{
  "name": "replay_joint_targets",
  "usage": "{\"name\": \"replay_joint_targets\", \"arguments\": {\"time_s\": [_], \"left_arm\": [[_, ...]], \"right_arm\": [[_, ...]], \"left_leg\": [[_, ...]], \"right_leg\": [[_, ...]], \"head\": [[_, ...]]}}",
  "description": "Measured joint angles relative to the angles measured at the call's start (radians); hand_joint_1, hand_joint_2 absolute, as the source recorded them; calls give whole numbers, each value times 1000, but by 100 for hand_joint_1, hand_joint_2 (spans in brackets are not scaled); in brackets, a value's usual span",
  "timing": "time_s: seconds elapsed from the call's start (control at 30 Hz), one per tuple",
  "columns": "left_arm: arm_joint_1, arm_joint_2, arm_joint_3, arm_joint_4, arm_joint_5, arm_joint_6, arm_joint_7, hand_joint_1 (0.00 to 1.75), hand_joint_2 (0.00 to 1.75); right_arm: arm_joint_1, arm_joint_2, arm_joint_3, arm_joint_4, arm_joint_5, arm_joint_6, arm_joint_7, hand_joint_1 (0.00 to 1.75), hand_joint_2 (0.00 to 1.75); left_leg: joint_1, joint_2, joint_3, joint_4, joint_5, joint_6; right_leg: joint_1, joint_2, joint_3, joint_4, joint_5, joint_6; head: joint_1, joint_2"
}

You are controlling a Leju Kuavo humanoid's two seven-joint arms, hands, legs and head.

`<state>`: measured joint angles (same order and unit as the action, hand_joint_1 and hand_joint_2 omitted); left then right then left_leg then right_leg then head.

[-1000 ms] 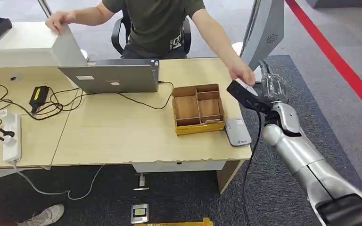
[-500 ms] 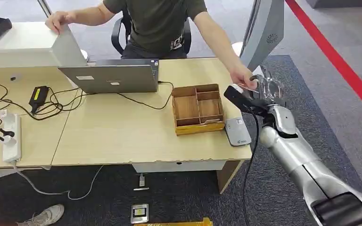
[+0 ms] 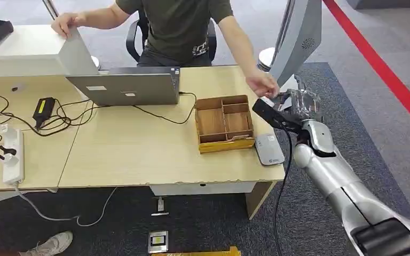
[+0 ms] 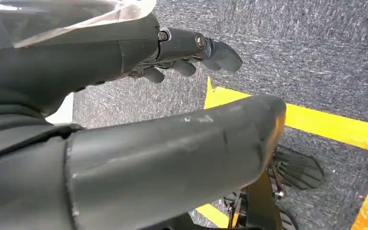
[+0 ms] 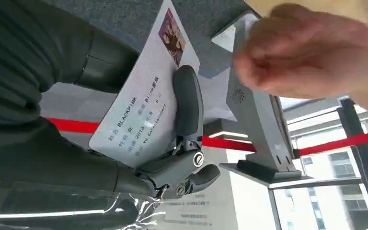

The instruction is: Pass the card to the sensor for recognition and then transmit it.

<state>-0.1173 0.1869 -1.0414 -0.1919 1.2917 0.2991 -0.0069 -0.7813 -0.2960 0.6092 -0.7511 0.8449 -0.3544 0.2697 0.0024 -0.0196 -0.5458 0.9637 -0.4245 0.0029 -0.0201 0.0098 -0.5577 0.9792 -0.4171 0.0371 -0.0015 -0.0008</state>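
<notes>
At centre right of the head view, the right hand (image 3: 297, 106) pinches the card (image 5: 143, 108) between its thumb and a finger. The card reader (image 3: 269, 149) lies just below-left of it; the person's hand (image 3: 261, 84) hovers upper-left.

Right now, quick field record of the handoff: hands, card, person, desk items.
right hand: raised beside the desk's right end, holds the card
card: white ID card with printed text and a small photo, pinned under a finger
left hand: hangs over grey carpet, fingers open, holds nothing
person's hand: close to the card; contact cannot be told
sensor: flat grey pad at the desk's front right
wooden tray: left of the sensor, compartments look empty
</notes>
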Motion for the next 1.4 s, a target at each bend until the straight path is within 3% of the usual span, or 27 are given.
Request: {"name": "replay_joint_targets", "arguments": {"time_s": [0.23, 0.73, 1.4], "left_arm": [[0, 0, 0, 0, 7, 3, -11, 0, 0], [1, -5, 12, 0, 29, 42, 7, 0, 0], [6, -10, 44, 0, 58, 78, 18, 0, 0]], "right_arm": [[7, 1, -3, 1, 11, 16, -5, 175, 175], [56, 42, -7, 128, -66, -40, -94, 175, 175], [112, 73, -27, 195, -100, -55, -111, 175, 175]], "left_leg": [[0, 0, 0, 0, 0, 0], [0, 0, 0, 0, 0, 0], [0, 0, 0, 0, 0, 0]], "right_leg": [[0, 0, 0, 0, 0, 0], [0, 0, 0, 0, 0, 0], [0, 0, 0, 0, 0, 0]], "head": [[0, 0], [0, 0], [0, 0]]}}
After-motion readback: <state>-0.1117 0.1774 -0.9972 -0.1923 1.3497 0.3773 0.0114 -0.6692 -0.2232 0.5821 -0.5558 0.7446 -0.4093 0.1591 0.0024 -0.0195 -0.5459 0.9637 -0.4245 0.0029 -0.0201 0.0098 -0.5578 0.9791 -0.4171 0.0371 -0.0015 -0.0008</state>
